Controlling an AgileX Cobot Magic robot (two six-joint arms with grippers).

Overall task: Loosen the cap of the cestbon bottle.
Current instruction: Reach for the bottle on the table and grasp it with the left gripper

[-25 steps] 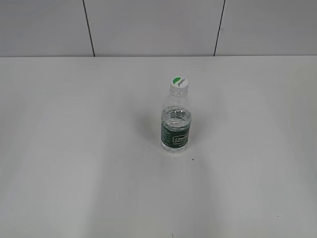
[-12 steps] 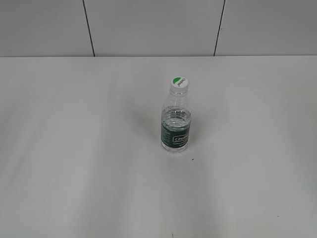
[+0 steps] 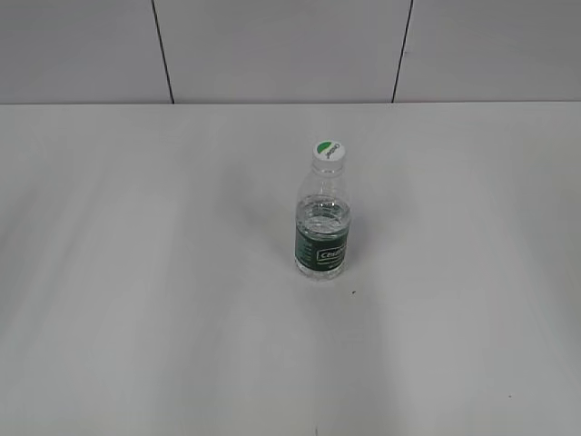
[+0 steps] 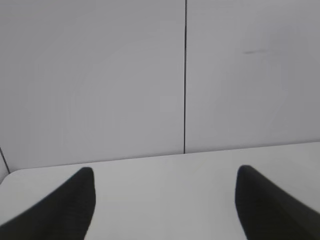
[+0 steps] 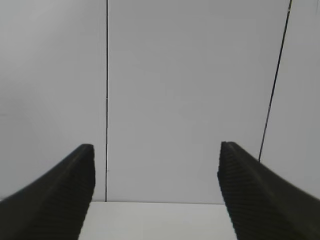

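Observation:
The cestbon bottle (image 3: 322, 232) stands upright near the middle of the white table (image 3: 136, 272), clear plastic with a dark green label band. Its white cap (image 3: 329, 153) with a green half-circle sits on the neck. Neither arm shows in the exterior view. In the left wrist view my left gripper (image 4: 165, 175) is open and empty, its dark fingers wide apart over the table's far edge. In the right wrist view my right gripper (image 5: 156, 150) is open and empty, facing the wall. The bottle is in neither wrist view.
A grey panelled wall (image 3: 290, 50) with dark vertical seams runs behind the table. A tiny dark speck (image 3: 353, 292) lies on the table just right of the bottle's base.

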